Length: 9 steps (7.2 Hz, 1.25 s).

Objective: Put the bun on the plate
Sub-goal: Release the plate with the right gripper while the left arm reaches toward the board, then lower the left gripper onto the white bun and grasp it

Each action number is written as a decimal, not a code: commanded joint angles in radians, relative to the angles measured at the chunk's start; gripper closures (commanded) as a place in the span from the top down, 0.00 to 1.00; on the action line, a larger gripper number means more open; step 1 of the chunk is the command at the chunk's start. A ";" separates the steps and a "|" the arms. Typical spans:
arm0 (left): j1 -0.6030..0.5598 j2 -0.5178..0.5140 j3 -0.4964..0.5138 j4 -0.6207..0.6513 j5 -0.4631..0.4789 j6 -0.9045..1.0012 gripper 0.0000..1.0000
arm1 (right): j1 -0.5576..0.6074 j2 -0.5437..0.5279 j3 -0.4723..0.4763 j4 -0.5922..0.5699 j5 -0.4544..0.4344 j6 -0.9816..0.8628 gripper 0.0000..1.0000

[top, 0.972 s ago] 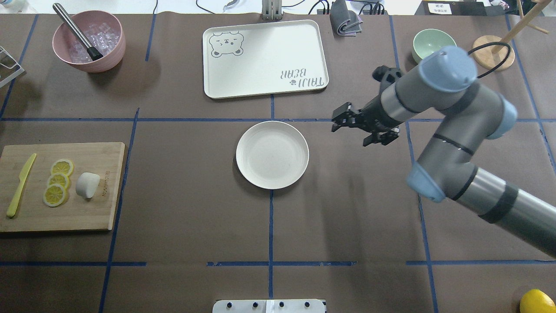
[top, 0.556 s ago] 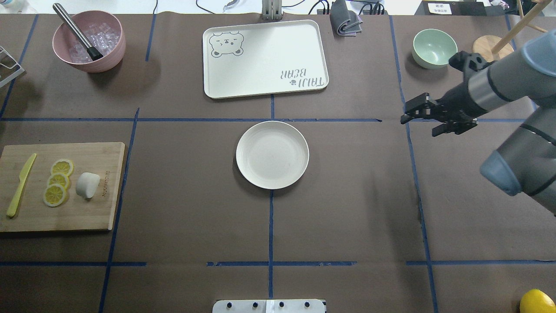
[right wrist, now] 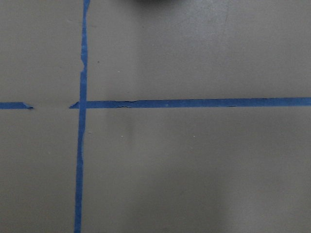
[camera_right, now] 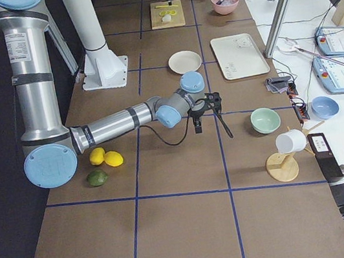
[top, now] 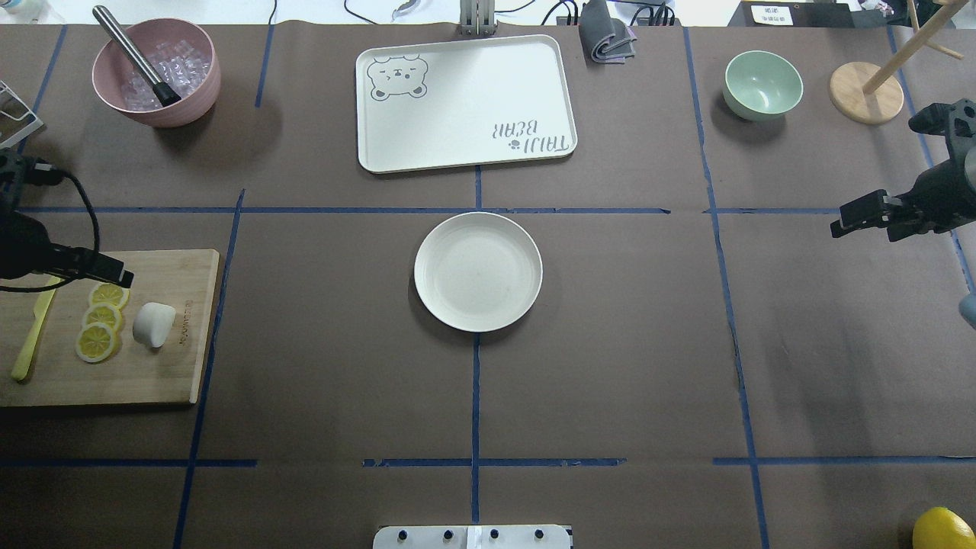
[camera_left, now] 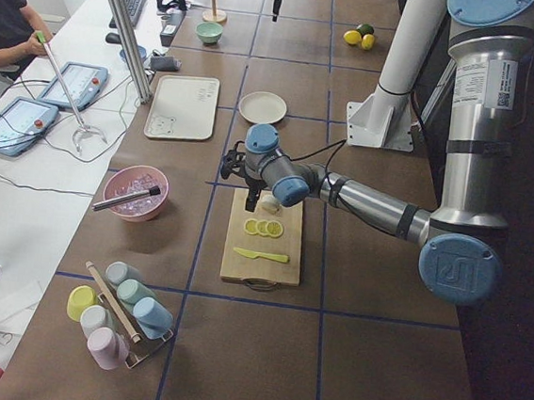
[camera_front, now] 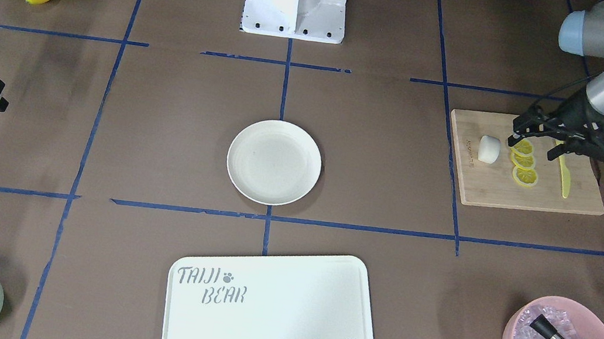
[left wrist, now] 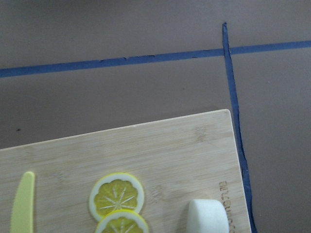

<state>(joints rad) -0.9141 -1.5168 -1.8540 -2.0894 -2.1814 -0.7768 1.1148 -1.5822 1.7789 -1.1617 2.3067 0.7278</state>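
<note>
The bun (top: 153, 325) is a small, plain white stubby roll on the bamboo cutting board (top: 152, 377) at your robot's left end of the worktop; it sits just beside a row of three lemon slices (top: 97, 341), on their plate-ward side, with a yellow plastic knife (top: 34, 328) beyond them; the cream plate (top: 478, 272) lies bare at the worktop's centre, well apart from the board. The left end effector (camera_front: 533, 142) hovers over the board's far edge near the slices, fingers spread and holding nothing; the right end effector (top: 863, 228) hangs at the opposite side, also spread and empty. Judging by its matte look, the bun is probably light and soft, liable to dent; you would do best to pinch it gently across its rounded flanks, keeping clear of the nearest slice.
</note>
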 commanded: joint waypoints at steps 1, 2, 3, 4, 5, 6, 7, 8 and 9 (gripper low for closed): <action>0.118 -0.009 0.010 -0.001 0.119 -0.022 0.99 | 0.011 -0.007 0.001 -0.021 -0.004 -0.051 1.00; 0.147 -0.008 0.016 -0.001 0.132 -0.021 0.99 | 0.011 -0.007 -0.001 -0.022 -0.004 -0.051 1.00; 0.156 0.000 0.018 0.000 0.132 -0.016 0.99 | 0.010 -0.007 -0.001 -0.021 -0.004 -0.051 1.00; 0.170 0.000 0.018 0.002 0.132 -0.021 0.99 | 0.011 -0.012 0.000 -0.021 -0.004 -0.051 1.00; 0.178 0.000 0.021 0.002 0.132 -0.021 0.99 | 0.011 -0.012 0.001 -0.021 -0.004 -0.051 1.00; 0.179 0.000 0.022 0.002 0.132 -0.021 0.98 | 0.011 -0.012 0.001 -0.021 -0.004 -0.051 1.00; 0.181 -0.003 0.027 0.002 0.132 -0.021 0.96 | 0.013 -0.012 0.001 -0.021 -0.004 -0.051 1.00; 0.182 -0.006 0.030 0.002 0.132 -0.019 0.95 | 0.013 -0.013 0.001 -0.021 -0.004 -0.051 1.00; 0.182 -0.008 0.033 0.003 0.134 -0.019 0.94 | 0.013 -0.013 0.001 -0.021 -0.004 -0.051 1.00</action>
<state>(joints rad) -0.7326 -1.5223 -1.8247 -2.0874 -2.0490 -0.7966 1.1272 -1.5948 1.7794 -1.1827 2.3025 0.6765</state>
